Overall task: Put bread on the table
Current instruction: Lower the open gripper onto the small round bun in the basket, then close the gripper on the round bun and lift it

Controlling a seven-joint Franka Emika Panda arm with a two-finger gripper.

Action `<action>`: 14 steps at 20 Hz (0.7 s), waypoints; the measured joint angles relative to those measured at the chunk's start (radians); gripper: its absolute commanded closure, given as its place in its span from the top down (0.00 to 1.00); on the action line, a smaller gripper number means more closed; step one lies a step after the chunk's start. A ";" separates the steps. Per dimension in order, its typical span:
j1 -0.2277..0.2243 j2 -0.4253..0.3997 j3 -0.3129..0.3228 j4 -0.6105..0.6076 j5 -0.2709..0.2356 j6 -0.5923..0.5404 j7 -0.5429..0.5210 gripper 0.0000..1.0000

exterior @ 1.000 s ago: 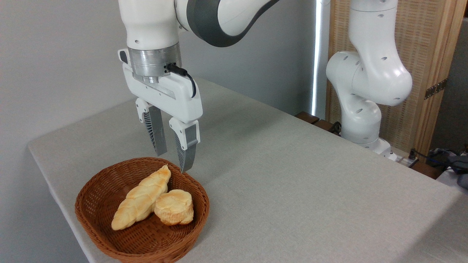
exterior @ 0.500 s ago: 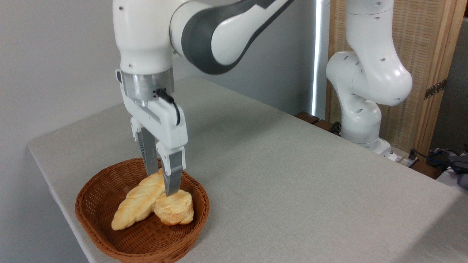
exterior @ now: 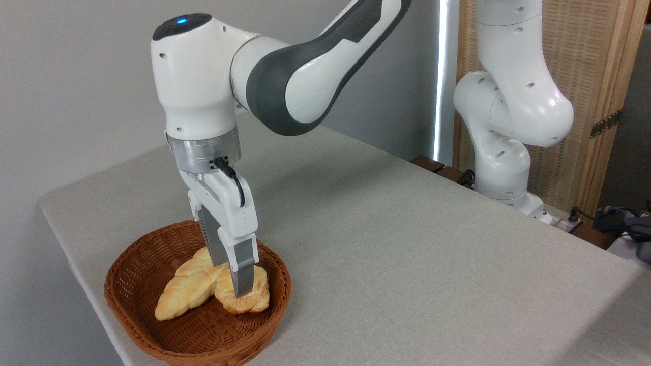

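Note:
The bread, a small round golden roll, lies in the brown wicker basket at the table's front left. My gripper reaches straight down into the basket with its fingers on either side of the roll. The near finger crosses the roll's front, while the far fingertip is in view beside it, over the end of the braided loaf. The jaws look open, and I cannot tell whether the pads touch the roll.
A long braided loaf lies in the basket against the roll's left side. The arm's white base stands at the table's far right edge. A wooden screen rises behind it.
The gripper has moved left and down from above the basket's far rim into the basket, turning its wrist. Its fingers now straddle the roll. The breads have not moved.

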 measured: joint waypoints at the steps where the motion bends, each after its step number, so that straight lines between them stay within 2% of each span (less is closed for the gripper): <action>1: 0.000 0.005 0.000 0.000 0.011 0.000 0.000 1.00; 9: 0.000 0.031 0.000 -0.002 0.022 0.001 0.000 1.00; 10: 0.000 0.032 0.000 -0.002 0.022 0.001 0.000 0.95; 12: 0.000 0.033 0.000 -0.002 0.022 0.001 0.000 0.60; 13: 0.000 0.033 0.000 -0.002 0.022 0.001 0.000 0.53; 14: 0.000 0.033 0.000 -0.002 0.022 0.001 0.000 0.53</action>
